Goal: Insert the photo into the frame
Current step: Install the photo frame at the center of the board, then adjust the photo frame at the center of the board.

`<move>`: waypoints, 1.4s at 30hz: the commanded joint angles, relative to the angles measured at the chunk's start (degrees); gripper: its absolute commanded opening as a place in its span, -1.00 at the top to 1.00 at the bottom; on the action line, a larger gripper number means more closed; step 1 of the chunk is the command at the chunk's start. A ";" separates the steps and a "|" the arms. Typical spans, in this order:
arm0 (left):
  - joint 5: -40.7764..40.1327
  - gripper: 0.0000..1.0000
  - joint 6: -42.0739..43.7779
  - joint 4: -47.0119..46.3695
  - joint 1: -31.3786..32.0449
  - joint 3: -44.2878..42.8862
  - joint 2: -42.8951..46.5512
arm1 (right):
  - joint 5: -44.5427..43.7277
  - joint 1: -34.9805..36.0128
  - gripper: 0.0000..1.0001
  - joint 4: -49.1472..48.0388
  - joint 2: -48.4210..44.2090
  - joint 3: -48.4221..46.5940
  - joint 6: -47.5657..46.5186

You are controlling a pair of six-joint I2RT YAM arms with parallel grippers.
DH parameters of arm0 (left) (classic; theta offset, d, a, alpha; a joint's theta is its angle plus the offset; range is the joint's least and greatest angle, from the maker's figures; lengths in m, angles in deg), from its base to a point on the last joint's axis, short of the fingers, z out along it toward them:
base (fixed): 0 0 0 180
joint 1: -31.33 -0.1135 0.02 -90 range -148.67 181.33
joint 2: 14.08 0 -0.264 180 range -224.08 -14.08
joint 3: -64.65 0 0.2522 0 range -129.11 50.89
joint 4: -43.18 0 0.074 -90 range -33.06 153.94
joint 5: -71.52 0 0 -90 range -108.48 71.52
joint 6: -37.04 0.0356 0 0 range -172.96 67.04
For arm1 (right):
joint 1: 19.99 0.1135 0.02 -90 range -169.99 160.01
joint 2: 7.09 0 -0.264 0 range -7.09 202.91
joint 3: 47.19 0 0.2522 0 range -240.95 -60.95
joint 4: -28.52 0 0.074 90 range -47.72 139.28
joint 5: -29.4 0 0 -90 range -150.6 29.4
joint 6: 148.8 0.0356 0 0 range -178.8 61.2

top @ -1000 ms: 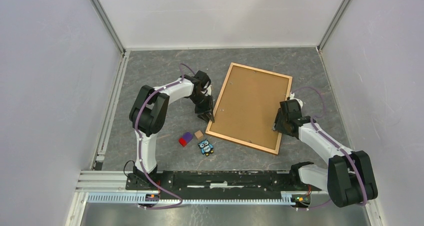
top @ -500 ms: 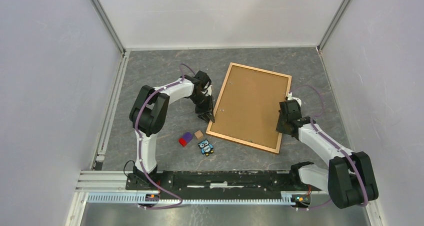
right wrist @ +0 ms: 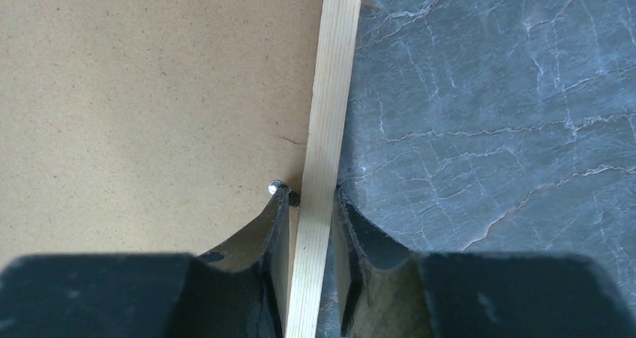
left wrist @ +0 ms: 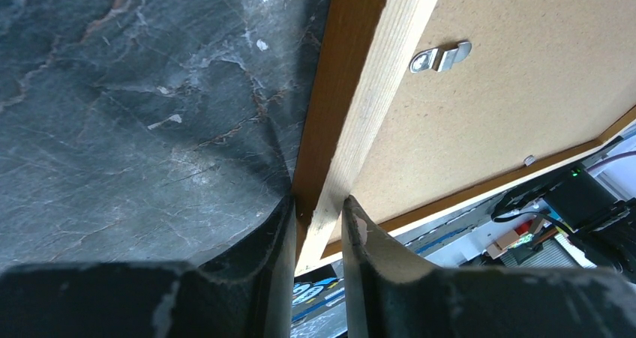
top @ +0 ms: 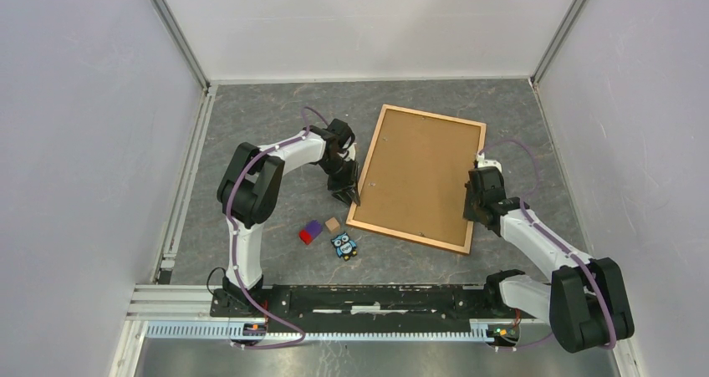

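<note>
Frame: the frame (top: 436, 116) is back side up on the grey surface (top: 251, 126), set askew between my two arms.
Board: a brown board (top: 422, 176) fills its opening, and a metal clip (left wrist: 440, 55) sits on it near the left rail.
Left pincer: my left pincer (left wrist: 319, 203) is narrow and clamped on the frame's left rail, one finger on the outer side and one on the board side.
Right pincer: my right pincer (right wrist: 311, 195) is narrow, with the pale right rail pinched between both fingers. A small metal tab (right wrist: 276, 186) lies just beside the inner fingertip.
Nearby: an owl (top: 344, 245), a purple-red block (top: 311, 231) and a tan cube (top: 333, 224) lie near the frame's near-left corner, apart from it.
</note>
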 commanded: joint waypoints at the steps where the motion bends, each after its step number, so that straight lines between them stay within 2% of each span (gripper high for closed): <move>1: 1.71 0.36 -0.91 -0.05 -0.12 -0.16 2.76 | -1.43 -0.07 0.20 0.44 0.06 -2.78 -3.93; 2: 1.71 0.36 -0.85 -0.10 -0.12 -0.10 2.83 | -1.05 -0.20 0.06 0.55 0.63 -3.33 -3.91; 4: 1.62 0.36 -0.83 -0.08 -0.04 -0.09 2.98 | 0.21 -0.48 -0.11 -0.10 1.33 -3.95 -3.96; 9: 1.86 0.36 -0.83 -0.07 0.07 -0.07 3.14 | 2.36 -2.35 -0.32 -2.49 4.66 -6.27 -4.21; 18: 3.72 0.35 -2.07 -2.61 3.54 1.71 4.19 | 6.93 -3.74 -0.38 -8.30 17.53 -15.50 -4.82; 22: 3.80 0.35 -3.07 -3.97 7.68 2.40 4.20 | 12.49 -3.71 -0.39 -10.42 25.75 -21.17 -5.56; 30: 1.45 0.32 -10.46 -10.18 18.48 4.61 6.83 | 17.15 -3.71 -0.47 -10.14 38.29 -34.61 -11.19; 31: 1.05 0.29 -11.60 -10.63 19.17 4.73 7.44 | 17.30 -3.75 -0.47 -8.35 39.48 -36.84 -11.64; 34: -0.45 0.04 -12.80 -11.41 19.84 5.46 10.08 | 16.70 -3.83 -0.49 -5.76 38.51 -39.83 -12.36; 36: -2.23 -0.21 -12.72 -11.10 19.81 6.18 13.19 | 16.22 -3.53 -0.54 -4.68 34.63 -38.52 -13.84; 37: -3.29 -0.32 -12.38 -10.56 19.80 6.24 14.63 | 14.78 -2.88 -0.61 -4.15 32.42 -37.17 -15.06; 38: -4.19 -0.41 -11.87 -9.84 19.81 6.08 16.27 | 13.44 -1.90 -0.85 -3.51 29.69 -35.92 -16.47; 39: -5.32 -0.52 -11.27 -9.13 19.88 5.77 17.61 | 11.86 -0.97 -0.96 -2.48 27.42 -34.45 -17.24; 42: -9.13 -0.72 -9.82 -6.63 19.68 4.69 22.45 | 12.21 0.61 -0.96 0.69 19.92 -29.58 -17.14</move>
